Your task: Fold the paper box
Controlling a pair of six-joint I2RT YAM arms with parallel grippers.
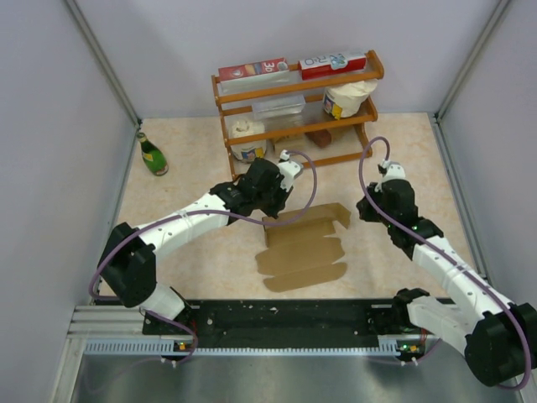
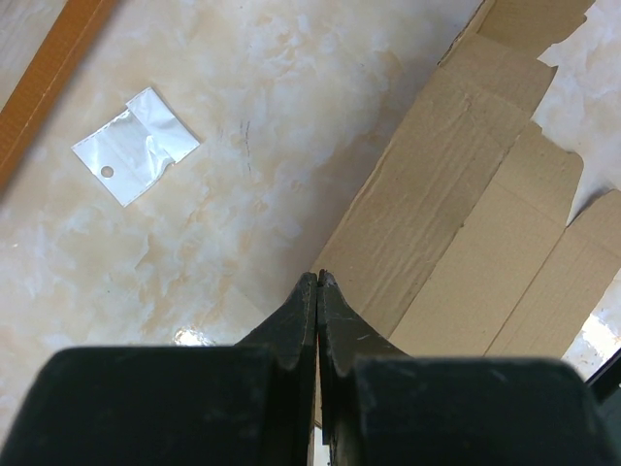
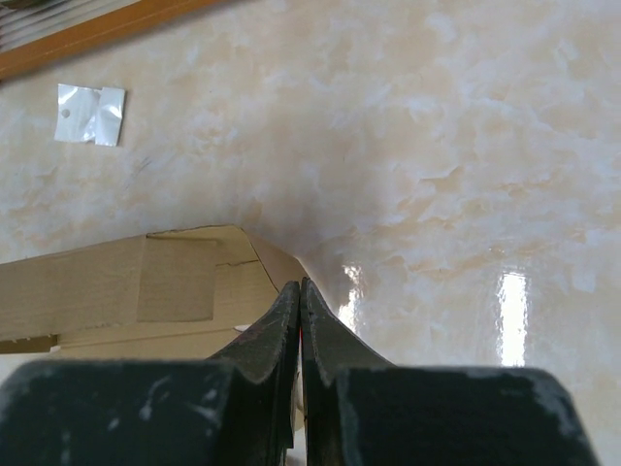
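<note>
Left claw (image 2: pixel 318 280) is pressed shut, its tips right at the near corner of the paper box (image 2: pixel 466 223), which stands partly folded on the marbled counter (image 2: pixel 281 116). A small clear plastic bag (image 2: pixel 136 146) lies well apart, near a wooden strip (image 2: pixel 53 73).

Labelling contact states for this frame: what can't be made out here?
- Left wrist: the shut left gripper is at the edge of the paper box. Touching or just above it, cannot tell. The top and right edges cut off the sheet.
- Right wrist: the right gripper hides the box's near corner. The left edge cuts off the rest.
- Top external: both grippers' fingertips are hidden under their own wrists. The labels on the wooden rack are too small to read.
</note>
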